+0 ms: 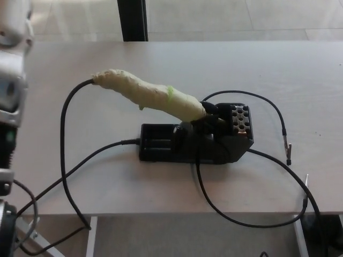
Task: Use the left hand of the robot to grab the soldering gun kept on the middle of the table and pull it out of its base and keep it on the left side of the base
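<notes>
The soldering gun [150,96] has a thick handle wrapped in pale yellow, with a green mark near its lower end. It slants down to the right, and its tip sits in the black base [177,143] at the middle of the table [80,176]. A black cable [64,139] leaves the handle's upper left end and loops off the front edge. My left arm [12,91], white and grey, stands along the picture's left edge, well to the left of the handle. Neither of my hands shows.
A block with round holes [240,119] sits on the base's right end. Thin black leads [268,107] curve over the right side of the table and end in small clips [288,151]. Another cable [236,219] hangs over the front edge. A black post [133,20] stands behind the table.
</notes>
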### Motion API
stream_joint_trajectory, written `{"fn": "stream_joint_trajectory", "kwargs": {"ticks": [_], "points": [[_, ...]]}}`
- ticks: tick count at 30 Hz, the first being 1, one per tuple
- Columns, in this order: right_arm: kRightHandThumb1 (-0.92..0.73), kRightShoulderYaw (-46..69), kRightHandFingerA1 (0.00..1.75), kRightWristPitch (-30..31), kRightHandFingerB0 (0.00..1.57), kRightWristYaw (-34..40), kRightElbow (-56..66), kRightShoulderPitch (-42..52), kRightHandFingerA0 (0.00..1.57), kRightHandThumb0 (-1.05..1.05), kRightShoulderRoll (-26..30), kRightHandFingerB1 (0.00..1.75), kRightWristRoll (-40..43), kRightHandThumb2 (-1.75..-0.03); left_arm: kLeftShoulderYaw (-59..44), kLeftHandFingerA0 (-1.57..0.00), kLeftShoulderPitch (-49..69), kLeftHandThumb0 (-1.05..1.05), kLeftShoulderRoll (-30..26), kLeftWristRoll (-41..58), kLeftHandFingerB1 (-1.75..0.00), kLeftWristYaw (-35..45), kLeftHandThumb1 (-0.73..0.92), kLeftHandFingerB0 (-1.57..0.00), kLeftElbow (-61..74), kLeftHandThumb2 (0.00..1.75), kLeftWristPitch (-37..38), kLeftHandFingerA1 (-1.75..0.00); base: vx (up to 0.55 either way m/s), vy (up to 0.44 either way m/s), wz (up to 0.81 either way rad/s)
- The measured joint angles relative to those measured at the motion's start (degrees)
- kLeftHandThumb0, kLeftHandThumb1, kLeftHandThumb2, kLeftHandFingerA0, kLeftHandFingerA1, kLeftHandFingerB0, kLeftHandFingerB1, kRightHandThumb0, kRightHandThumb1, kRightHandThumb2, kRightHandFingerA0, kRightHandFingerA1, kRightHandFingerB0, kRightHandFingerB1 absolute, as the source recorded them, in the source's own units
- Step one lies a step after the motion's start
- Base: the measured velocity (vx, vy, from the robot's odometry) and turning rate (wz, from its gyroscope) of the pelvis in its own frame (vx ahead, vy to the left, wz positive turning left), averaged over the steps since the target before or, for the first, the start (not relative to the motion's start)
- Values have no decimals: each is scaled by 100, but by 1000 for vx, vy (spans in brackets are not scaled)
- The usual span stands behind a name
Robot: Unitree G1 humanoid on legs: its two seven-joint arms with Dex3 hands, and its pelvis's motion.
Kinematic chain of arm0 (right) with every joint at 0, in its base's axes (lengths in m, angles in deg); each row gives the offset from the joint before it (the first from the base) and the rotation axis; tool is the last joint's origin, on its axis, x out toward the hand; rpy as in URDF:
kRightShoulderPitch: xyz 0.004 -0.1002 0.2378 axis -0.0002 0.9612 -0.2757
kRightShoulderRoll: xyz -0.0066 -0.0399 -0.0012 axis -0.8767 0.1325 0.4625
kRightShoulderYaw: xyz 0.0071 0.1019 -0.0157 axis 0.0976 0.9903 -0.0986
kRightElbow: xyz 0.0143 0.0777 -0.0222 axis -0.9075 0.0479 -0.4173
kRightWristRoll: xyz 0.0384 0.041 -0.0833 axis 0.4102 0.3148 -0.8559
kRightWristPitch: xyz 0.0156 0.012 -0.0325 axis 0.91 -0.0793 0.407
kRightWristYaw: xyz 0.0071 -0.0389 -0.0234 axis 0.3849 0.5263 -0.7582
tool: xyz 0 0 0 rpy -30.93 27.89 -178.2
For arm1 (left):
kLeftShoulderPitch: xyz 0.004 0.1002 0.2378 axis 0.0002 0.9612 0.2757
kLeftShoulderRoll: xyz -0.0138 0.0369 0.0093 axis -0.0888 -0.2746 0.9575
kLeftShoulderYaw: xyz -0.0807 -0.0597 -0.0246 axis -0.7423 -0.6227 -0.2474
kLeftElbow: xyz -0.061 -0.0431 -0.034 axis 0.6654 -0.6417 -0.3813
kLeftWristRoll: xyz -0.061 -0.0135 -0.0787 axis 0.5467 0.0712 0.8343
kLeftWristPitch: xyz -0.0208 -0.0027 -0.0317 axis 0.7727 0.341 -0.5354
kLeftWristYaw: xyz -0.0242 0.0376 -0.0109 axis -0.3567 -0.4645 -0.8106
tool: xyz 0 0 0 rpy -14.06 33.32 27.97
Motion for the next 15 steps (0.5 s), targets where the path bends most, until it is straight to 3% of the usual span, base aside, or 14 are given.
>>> {"fn": "stream_joint_trajectory", "kwargs": {"ticks": [1, 2, 4, 5, 6, 7, 8, 9, 15], "points": [[-61, -5, 63, -2, 36, -3, -1, -8, 49, -52, 0, 37, 0, -58, 166, -64, 10, -46, 66, -42, -52, 17, 70, -54, 73, 60, -13, -61, 0, 0, 0], [-49, -4, 66, -4, 30, -7, -2, -16, 47, -59, 0, 50, 2, -85, 381, -60, 34, -48, 135, -117, -51, 39, 70, -54, 172, 61, -31, -64, 0, 0, 0], [-49, -1, 68, -5, 28, -18, -4, -33, 49, -57, 0, 50, 10, -87, 805, -58, 110, -51, 271, -247, -52, 85, 72, -58, 328, 62, -93, -71, 0, 0, 0], [-63, -3, 63, -5, 36, -22, -3, -40, 54, -54, 0, 38, 12, -59, 1031, -60, 159, -51, 316, -333, -57, 120, 71, -63, 414, 61, -142, -71, 0, 0, 0], [-49, -4, 69, -6, 31, -26, -3, -46, 52, -55, 0, 51, 15, -86, 1217, -60, 211, -52, 344, -403, -55, 147, 72, -63, 474, 61, -170, -70, 0, 0, 0], [-49, -4, 69, -6, 31, -33, -3, -56, 52, -55, 0, 51, 20, -86, 1438, -60, 278, -52, 366, -483, -55, 182, 72, -63, 524, 61, -200, -70, 0, 0, 0], [-62, -3, 65, -6, 37, -39, -3, -65, 55, -52, 0, 38, 26, -59, 1606, -64, 333, -52, 371, -561, -59, 217, 70, -65, 555, 61, -221, -74, 0, 0, 0], [-49, -3, 69, -6, 31, -47, -4, -73, 52, -55, 0, 51, 32, -86, 1796, -56, 400, -58, 369, -648, -54, 246, 76, -55, 580, 63, -236, -70, 0, 0, 0], [-49, -21, 69, -6, 30, -64, -3, -82, 52, -56, 0, 51, 37, -87, 2530, -53, 467, -66, 183, -1078, -49, 323, 82, -50, 577, 64, -251, -64, 0, 0, 0]]}}
